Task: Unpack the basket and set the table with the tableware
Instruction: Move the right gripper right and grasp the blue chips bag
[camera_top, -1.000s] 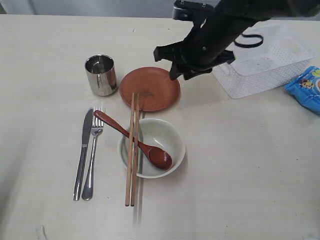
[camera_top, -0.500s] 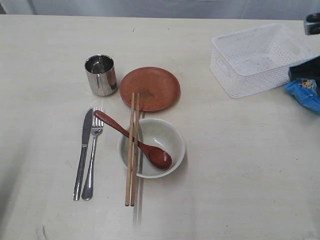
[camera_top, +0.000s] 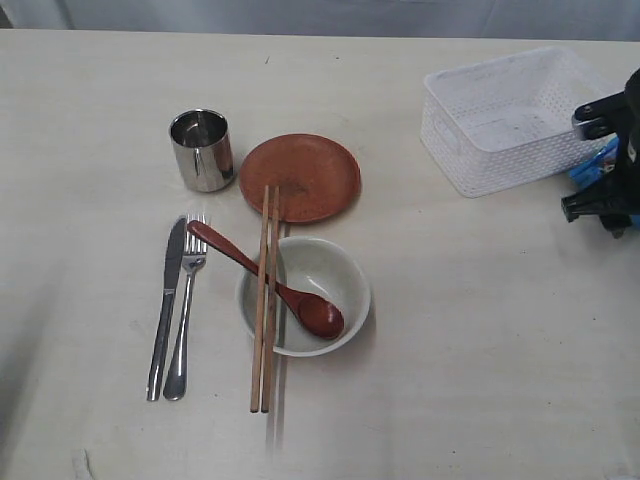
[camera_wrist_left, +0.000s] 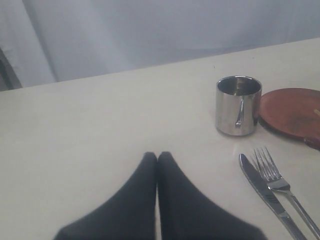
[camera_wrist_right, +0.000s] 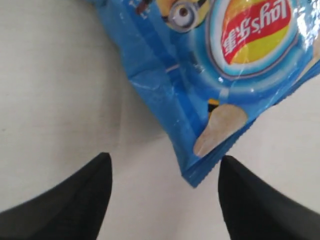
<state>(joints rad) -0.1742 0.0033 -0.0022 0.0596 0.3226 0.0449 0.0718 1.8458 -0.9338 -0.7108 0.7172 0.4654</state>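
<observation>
On the cream table (camera_top: 480, 340) lie the steel knife (camera_top: 167, 300) and fork (camera_top: 186, 300), with the steel cup (camera_top: 202, 149) behind them. Beside the cup sits the brown plate (camera_top: 300, 176). Chopsticks (camera_top: 264, 300) and the wooden spoon (camera_top: 270, 282) rest across the off-white bowl (camera_top: 305, 295). The white basket (camera_top: 510, 118) stands far right and looks empty. My right gripper (camera_wrist_right: 164, 165) is open above the table, a corner of the blue chip bag (camera_wrist_right: 210, 65) between its fingers. The left gripper (camera_wrist_left: 157, 157) is shut and empty, near the cup (camera_wrist_left: 238, 104), knife (camera_wrist_left: 267, 195) and fork (camera_wrist_left: 282, 187).
The chip bag (camera_top: 598, 162) lies just right of the basket, mostly hidden by my right arm at the frame edge. A grey curtain hangs behind the table's far edge. The plate's rim (camera_wrist_left: 292, 111) shows in the left wrist view.
My right arm swung away from above the plate, moved to the right, and now hangs over the chip bag at the right edge. The tableware has not moved.
</observation>
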